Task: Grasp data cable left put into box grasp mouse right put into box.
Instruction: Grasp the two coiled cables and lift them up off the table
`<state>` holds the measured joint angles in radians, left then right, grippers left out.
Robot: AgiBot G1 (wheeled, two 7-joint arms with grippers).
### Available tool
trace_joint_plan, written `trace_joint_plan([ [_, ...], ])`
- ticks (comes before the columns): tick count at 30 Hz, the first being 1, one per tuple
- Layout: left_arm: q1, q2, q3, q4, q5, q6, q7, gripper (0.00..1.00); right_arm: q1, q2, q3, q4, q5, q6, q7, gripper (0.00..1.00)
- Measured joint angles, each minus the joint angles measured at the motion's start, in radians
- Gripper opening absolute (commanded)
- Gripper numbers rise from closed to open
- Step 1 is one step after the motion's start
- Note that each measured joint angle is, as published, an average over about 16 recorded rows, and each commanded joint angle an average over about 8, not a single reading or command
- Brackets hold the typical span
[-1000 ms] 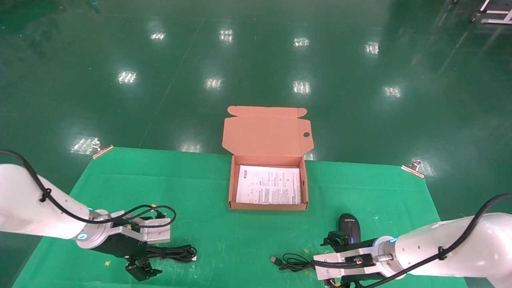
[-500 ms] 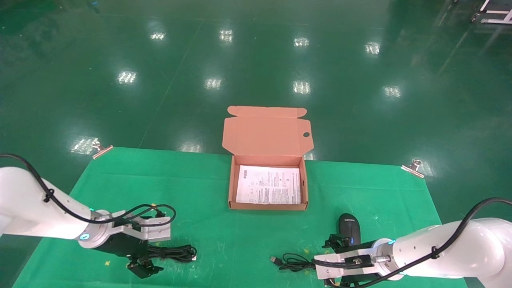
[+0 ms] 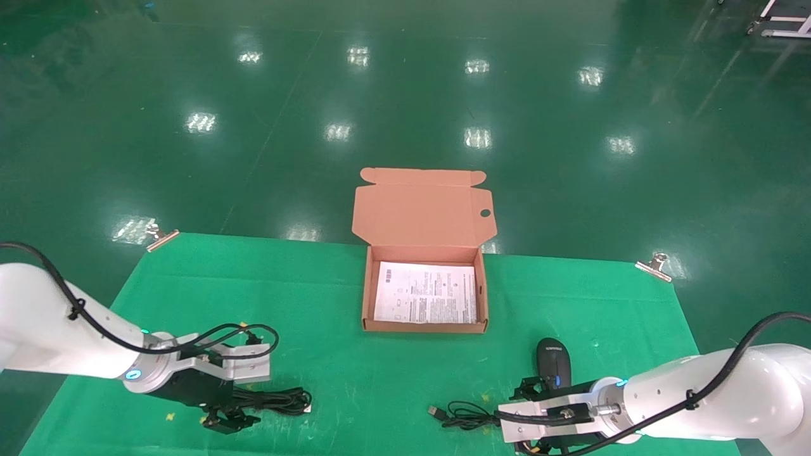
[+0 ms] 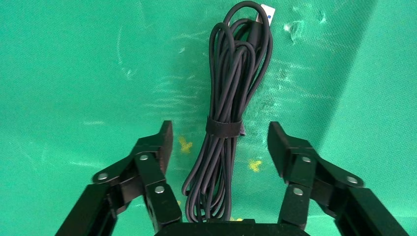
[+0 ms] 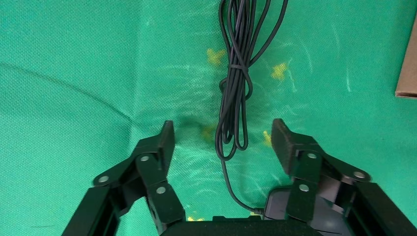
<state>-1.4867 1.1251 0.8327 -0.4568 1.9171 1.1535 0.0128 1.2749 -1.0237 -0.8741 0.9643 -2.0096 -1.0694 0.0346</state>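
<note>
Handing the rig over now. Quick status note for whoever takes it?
Left end effector: open, low over the data cable, fingers either side of the bundle, not closed on it.
Right end effector: open, over the mouse cord, mouse body at its base.
Box: open at the mat's far middle, holding only a printed sheet.
Done: nothing is boxed.
Left: grasp the cable, box it; grasp the mouse, box it.

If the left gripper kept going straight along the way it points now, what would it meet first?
Probably the data cable: the left gripper has open jaws either side of the bundle near its strap, with the green cloth beneath. Remaining height is unclear.
</note>
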Motion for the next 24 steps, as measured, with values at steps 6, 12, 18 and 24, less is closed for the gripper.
trace_joint_plan([
  [6,0.0,-0.001,0.001,-0.003,0.001,0.002,-0.001,0.0,0.0,0.001,0.0,0.002,0.0,-0.001,0.0,0.0],
  [12,0.001,-0.001,0.001,-0.005,0.001,0.002,-0.002,0.0,0.001,0.002,0.0,0.004,0.001,-0.002,0.001,0.0],
  [18,0.001,-0.001,0.001,-0.006,0.002,0.003,-0.002,0.0,0.001,0.002,0.0,0.005,0.001,-0.003,0.001,0.0],
  [24,0.001,-0.002,0.001,-0.007,0.002,0.004,-0.002,0.0,0.001,0.002,0.0,0.005,0.001,-0.003,0.001,0.0],
])
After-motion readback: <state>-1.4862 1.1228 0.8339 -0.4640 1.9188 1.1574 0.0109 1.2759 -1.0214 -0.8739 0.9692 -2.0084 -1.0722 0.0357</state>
